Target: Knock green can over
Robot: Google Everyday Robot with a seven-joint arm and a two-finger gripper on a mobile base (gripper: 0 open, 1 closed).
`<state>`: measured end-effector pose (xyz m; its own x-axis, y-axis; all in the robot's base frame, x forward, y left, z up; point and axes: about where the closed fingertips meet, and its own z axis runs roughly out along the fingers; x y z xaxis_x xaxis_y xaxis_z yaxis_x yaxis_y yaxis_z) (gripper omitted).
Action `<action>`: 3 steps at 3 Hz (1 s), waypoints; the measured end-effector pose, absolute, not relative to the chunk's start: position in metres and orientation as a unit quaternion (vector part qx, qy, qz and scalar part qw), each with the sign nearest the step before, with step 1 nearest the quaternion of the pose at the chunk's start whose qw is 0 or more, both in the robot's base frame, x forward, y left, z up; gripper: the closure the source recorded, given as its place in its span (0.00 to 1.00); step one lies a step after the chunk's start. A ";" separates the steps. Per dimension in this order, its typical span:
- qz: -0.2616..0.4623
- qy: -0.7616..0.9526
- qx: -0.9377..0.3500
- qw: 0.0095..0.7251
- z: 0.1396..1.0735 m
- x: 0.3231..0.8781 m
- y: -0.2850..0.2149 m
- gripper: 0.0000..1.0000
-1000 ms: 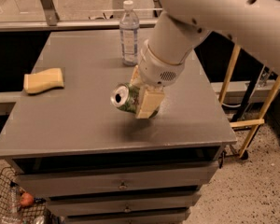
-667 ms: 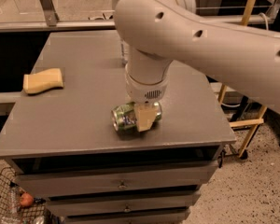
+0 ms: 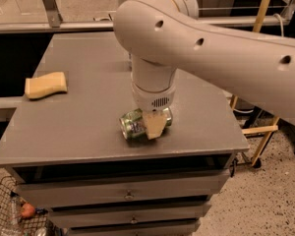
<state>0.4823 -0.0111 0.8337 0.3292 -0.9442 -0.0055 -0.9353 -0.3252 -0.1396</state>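
One grey cabinet (image 3: 88, 127) with a flat top fills the middle of the view, and shallow drawers (image 3: 128, 195) are stacked under its front edge. At the far lower left, on the floor beside the cabinet, stands a wire basket (image 3: 5, 219) holding a small orange-red round object (image 3: 27, 210). On the left side of the top, near the edge, lies a yellow sponge (image 3: 46, 84), well apart from everything else. Toward the front, roughly at the centre, the green can (image 3: 131, 127) lies on its side on the surface, its silver end facing front-left. The gripper (image 3: 154, 124) points straight down onto it and is opening around the can's middle — one tan finger (image 3: 156, 129) lies across the near side, with green showing on either side of it, and the other finger is hidden behind. Above the gripper rises a thick white wrist, and the white arm (image 3: 211, 43) sweeps from there up and off to the right edge. Beyond the cabinet's right side stands a yellow wooden frame (image 3: 259, 129) on a speckled floor (image 3: 265, 200).
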 end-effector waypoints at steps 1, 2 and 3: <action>-0.039 0.578 -0.813 0.059 0.834 0.482 -0.012 0.58; -0.040 0.578 -0.813 0.059 0.834 0.481 -0.012 0.36; -0.041 0.578 -0.813 0.060 0.834 0.481 -0.012 0.12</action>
